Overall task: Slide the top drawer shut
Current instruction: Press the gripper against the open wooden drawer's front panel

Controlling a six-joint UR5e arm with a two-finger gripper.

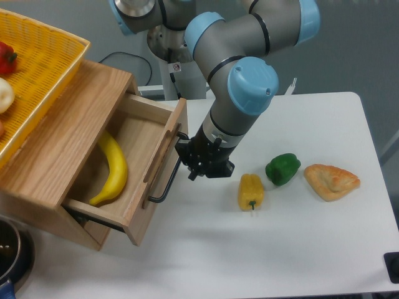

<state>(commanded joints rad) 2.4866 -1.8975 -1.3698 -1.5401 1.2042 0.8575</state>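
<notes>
Standing open, light oak wooden top drawer (pixel 128 163) w/ black bar handle (pixel 169 172) holds yellow banana (pixel 113 169). Black two-finger gripper (pixel 194 167) sits just beside handle; can't tell if jaws open or closed.

The arm reaches down from above, its hand (pixel 194 169) well above the table and angled left, finger spacing unclear.

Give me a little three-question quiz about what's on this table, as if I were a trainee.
1. True or false: the top drawer is fully shut.
2. What fruit lies inside it?
3. Which is nearest the gripper: A) pastry B) yellow pepper C) green pepper?

Key: 1 false, it stands open. 2 a banana. 3 B.
</notes>
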